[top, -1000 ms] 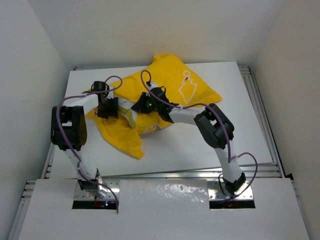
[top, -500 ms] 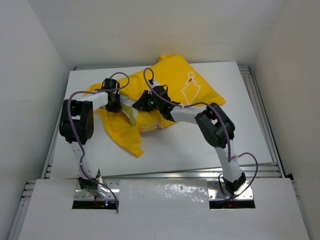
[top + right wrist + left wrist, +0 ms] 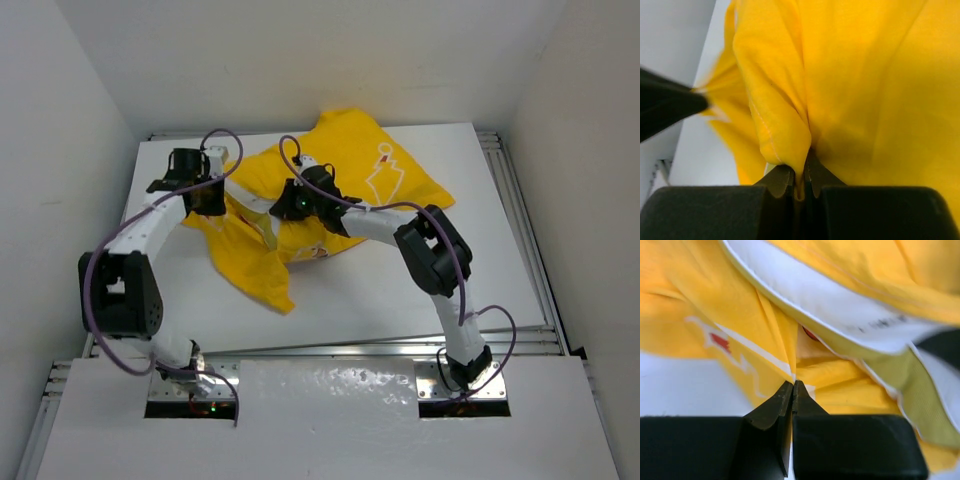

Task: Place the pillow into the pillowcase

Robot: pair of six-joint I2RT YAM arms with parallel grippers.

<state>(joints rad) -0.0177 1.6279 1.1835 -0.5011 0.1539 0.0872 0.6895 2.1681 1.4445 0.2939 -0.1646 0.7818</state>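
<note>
In the overhead view the pillowcase [image 3: 350, 160] lies rumpled across the upper middle of the bench [image 3: 400, 290]. It bulges toward the upper right, where a white outline drawing shows on the cloth. A loose flap trails down toward the lower left.

Most of the pillow is covered by the yellow cloth. In the left wrist view, a white edge of the pillow [image 3: 805, 290] with a stitched seam runs from the top of the frame down to the right. Yellow cloth lies above and below it. How far the pillow sits inside the case cannot be told.

The left claw [image 3: 792, 387] is at the left side of the case. Its two black tips are pressed together, and a pinch of yellow cloth is gathered into a point between them. Just to the left of that fold a red and white printed patch shows.

The right claw [image 3: 800, 177] is near the middle of the case, just right of the left one in the overhead view. It is closed tight on a thick fold of yellow cloth that rises straight up from between its tips. Creases fan out above the grip.
</note>
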